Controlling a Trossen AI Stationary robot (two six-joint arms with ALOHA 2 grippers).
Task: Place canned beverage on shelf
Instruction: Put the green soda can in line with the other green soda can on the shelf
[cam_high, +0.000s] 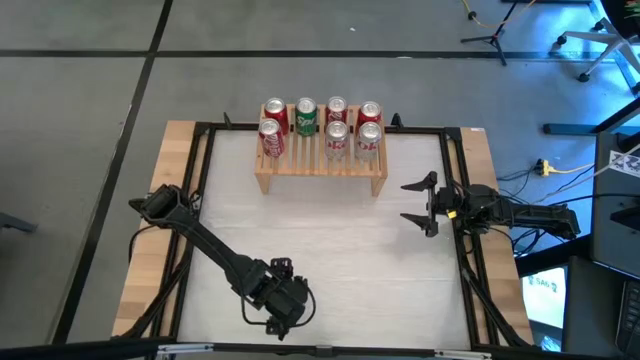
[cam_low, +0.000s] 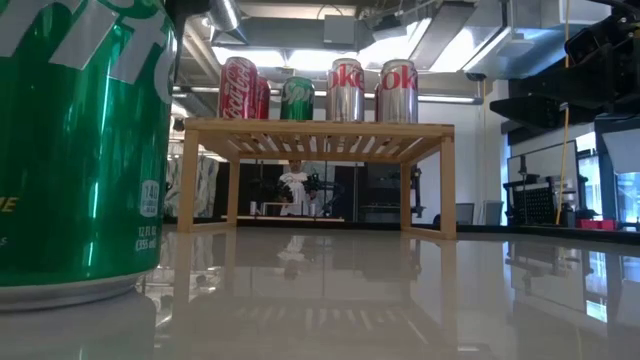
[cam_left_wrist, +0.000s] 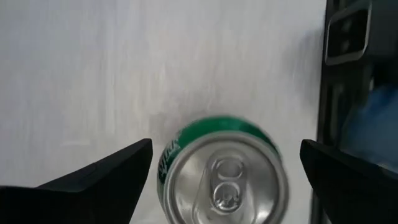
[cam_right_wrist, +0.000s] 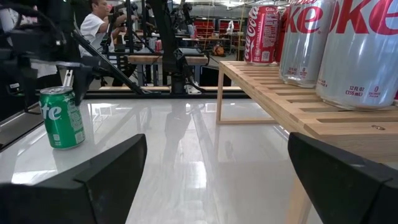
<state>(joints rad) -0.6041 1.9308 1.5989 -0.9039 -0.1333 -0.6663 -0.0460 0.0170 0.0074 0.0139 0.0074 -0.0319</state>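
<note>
A: Which step are you on?
B: Reaching; my left gripper (cam_left_wrist: 217, 168) hangs over the green can (cam_left_wrist: 225, 169) near the table's front edge, fingers wide apart, nothing held

A: And next?
B: I'd judge: lower, close on it, carry it to the shelf (cam_high: 321, 172), already holding seven cans. My right gripper (cam_high: 422, 205) waits beside it, spread too
</note>
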